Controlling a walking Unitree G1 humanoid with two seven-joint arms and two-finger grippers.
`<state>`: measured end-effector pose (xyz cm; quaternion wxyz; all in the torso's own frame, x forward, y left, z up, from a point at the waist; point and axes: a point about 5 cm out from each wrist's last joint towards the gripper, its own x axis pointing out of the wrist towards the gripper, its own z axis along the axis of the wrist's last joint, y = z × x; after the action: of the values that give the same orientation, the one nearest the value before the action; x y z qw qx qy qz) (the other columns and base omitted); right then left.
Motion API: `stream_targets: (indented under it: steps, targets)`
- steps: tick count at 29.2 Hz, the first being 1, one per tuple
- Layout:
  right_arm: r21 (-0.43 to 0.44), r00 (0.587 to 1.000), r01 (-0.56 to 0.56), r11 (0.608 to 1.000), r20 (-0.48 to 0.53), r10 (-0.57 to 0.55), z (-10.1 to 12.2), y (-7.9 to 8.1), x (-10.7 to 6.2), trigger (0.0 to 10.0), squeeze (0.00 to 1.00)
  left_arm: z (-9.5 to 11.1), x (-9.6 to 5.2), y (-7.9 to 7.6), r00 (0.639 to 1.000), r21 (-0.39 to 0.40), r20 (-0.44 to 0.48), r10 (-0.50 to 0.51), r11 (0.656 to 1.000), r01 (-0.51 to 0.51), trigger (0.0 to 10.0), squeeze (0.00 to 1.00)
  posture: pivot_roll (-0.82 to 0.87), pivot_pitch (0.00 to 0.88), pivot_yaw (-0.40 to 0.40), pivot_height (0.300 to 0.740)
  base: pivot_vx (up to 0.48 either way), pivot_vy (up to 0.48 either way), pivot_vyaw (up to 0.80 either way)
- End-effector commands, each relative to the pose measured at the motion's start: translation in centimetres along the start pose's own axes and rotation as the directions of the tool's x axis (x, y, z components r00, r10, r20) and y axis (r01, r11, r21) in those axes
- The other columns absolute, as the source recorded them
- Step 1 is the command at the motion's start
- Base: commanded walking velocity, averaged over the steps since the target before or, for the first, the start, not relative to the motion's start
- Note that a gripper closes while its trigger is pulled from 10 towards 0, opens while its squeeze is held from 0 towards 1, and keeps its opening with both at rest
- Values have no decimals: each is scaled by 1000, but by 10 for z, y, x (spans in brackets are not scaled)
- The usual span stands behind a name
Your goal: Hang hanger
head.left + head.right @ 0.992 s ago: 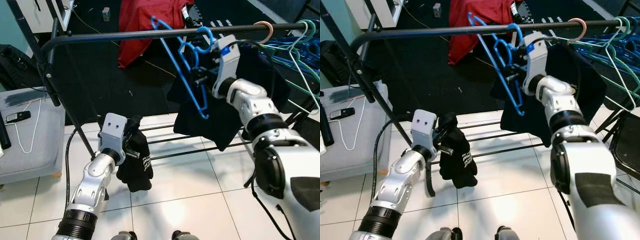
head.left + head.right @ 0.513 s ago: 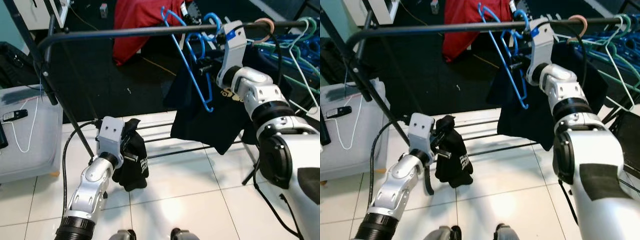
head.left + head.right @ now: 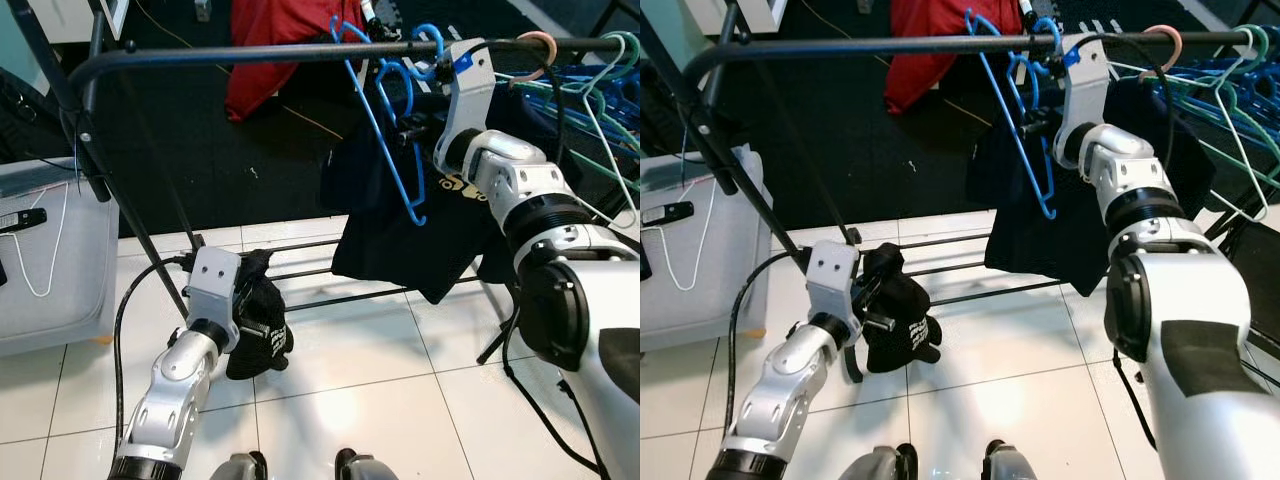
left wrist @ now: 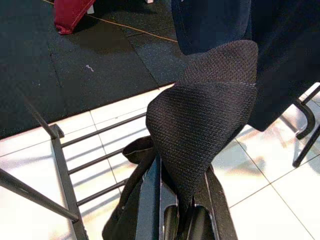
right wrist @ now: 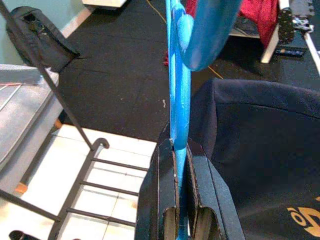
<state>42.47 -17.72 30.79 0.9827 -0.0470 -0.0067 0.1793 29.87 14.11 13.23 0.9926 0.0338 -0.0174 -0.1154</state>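
My right gripper (image 3: 408, 128) is shut on the blue hanger (image 5: 179, 90), holding it up just under the black clothes rail (image 3: 230, 55). The hanger's hook (image 3: 432, 40) curls around the rail; I cannot tell whether it rests on it. The pinched blue bar runs between the fingers (image 5: 159, 165). Low on the left, my left gripper (image 3: 250, 305) is shut on a bunched black garment (image 3: 262, 335) that hangs above the white tiles, its mesh fabric (image 4: 205, 115) folded over the fingers.
A black T-shirt (image 3: 400, 250) hangs from the rail behind the blue hanger. Several teal and blue hangers (image 3: 600, 110) and a pink hook (image 3: 535, 45) crowd the rail's right end. The rack's lower bars (image 3: 330, 297) cross the floor. A grey box (image 3: 50, 270) stands left.
My right gripper has turned the blue hanger a little, keeping its hook up at the bar. My left gripper with the black garment has sunk a little. The camera has shifted.
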Motion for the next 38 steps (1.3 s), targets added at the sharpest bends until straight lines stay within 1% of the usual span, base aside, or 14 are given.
stream_targets:
  steps: [1, 2, 3, 4, 5, 6, 7, 10, 11, 12, 13, 24, 27, 38]
  targets:
    - [21, 1000, 12, 1000, 9, -12, 5, -2, 0, 0, 0, -1, -4, 0, 1000, 7, -10, -10, 1000, 10, 10000, 0, -7, 316, -63, 740, 0, 0, 0]
    - [18, 1000, 16, 1000, 13, -17, 5, -2, 0, 9412, 0, -1, -5, 0, 1000, 8, -12, -9, 1000, 9, 10000, 0, -8, 319, -65, 740, 0, 0, 0]
    - [18, 1000, 16, 1000, 13, -17, 5, -2, 0, 9412, 0, -1, -5, 0, 1000, 8, -12, -9, 1000, 9, 10000, 0, -8, 319, -65, 740, 0, 0, 0]
    - [21, 999, 23, 1000, 24, -23, 6, -2, -1, 10000, 153, -1, -5, 0, 1000, 7, -13, -8, 1000, 8, 10000, 0, -9, 319, -66, 740, 0, 0, 0]
    - [17, 999, 29, 999, 32, -30, 8, -3, -1, 10000, 812, -1, -5, 0, 1000, 7, -14, -6, 1000, 7, 10000, 0, -9, 318, -65, 740, 0, 0, 0]
    - [17, 999, 29, 999, 32, -30, 8, -3, -1, 10000, 812, -1, -5, 0, 1000, 7, -14, -6, 1000, 7, 10000, 0, -9, 318, -65, 740, 0, 0, 0]
    - [17, 999, 36, 999, 39, -37, 8, -3, -1, 10000, 1000, -1, -6, 0, 1000, 6, -15, -5, 1000, 6, 10000, 0, -9, 319, -67, 740, 0, 0, 0]
    - [16, 997, 53, 998, 51, -54, 10, -5, -1, 10000, 1000, 0, -5, 0, 1000, 5, -15, -5, 1000, 5, 10000, 0, -10, 318, -67, 740, 0, 0, 0]
    - [16, 996, 71, 997, 62, -72, 12, -6, -2, 10000, 529, 0, -5, 0, 1000, 4, -15, -4, 1000, 4, 10000, 0, -9, 316, -67, 740, 0, 0, 0]
    - [16, 996, 71, 997, 62, -72, 12, -6, -2, 10000, 529, 0, -5, 0, 1000, 4, -15, -4, 1000, 4, 10000, 0, -9, 316, -67, 740, 0, 0, 0]
    - [29, 991, 97, 995, 88, -99, 17, -9, -3, 10000, 0, 1, -4, 0, 1000, 3, -13, -2, 1000, 2, 10000, 0, -10, 313, -68, 740, 0, 0, 0]
    - [13, 986, 90, 996, 143, -91, 29, -9, -4, 10000, 0, 5, -1, 0, 1000, 3, 0, -1, 1000, 1, 10000, 0, -10, 291, -60, 740, 0, 0, 0]
    - [-3, 978, 107, 994, 182, -105, 41, -12, -6, 10000, 0, 9, 5, -1, 1000, 5, 14, -10, 1000, 10, 10000, 0, -13, 269, -53, 740, 0, 0, 0]
    - [-43, 975, 107, 993, 202, -96, 46, -15, -9, 10000, 0, 13, 12, -1, 999, 8, 29, -18, 1000, 18, 10000, 0, -22, 228, -30, 740, 0, 0, 0]
